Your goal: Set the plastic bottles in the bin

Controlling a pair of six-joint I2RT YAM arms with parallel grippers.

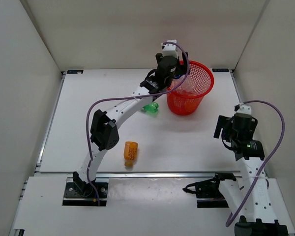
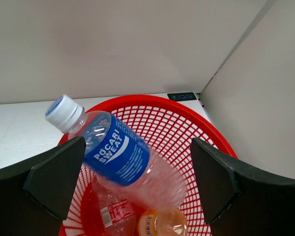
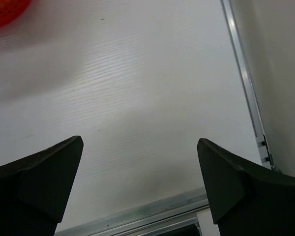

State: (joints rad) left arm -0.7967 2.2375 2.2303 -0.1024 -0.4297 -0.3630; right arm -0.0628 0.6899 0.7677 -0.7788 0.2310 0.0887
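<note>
My left gripper (image 1: 177,78) (image 2: 137,142) is open above the left rim of the red mesh bin (image 1: 189,104) (image 2: 152,100). The clear bottle with the blue label (image 2: 119,150) lies tilted between the wide-apart fingers, over the bin's inside, its white cap up left. Below it in the bin lie a clear bottle with a red label (image 2: 115,211) and an orange bottle (image 2: 162,223). The green bottle (image 1: 151,108) lies on the table just left of the bin. A second orange bottle (image 1: 130,152) lies near the front. My right gripper (image 1: 225,129) (image 3: 140,142) is open and empty.
The left arm (image 1: 118,110) arches over the green bottle. White walls close in the table at the back and sides. A metal rail (image 3: 246,93) runs along the table's right edge. A bit of the bin (image 3: 5,7) shows in the right wrist view's top left corner.
</note>
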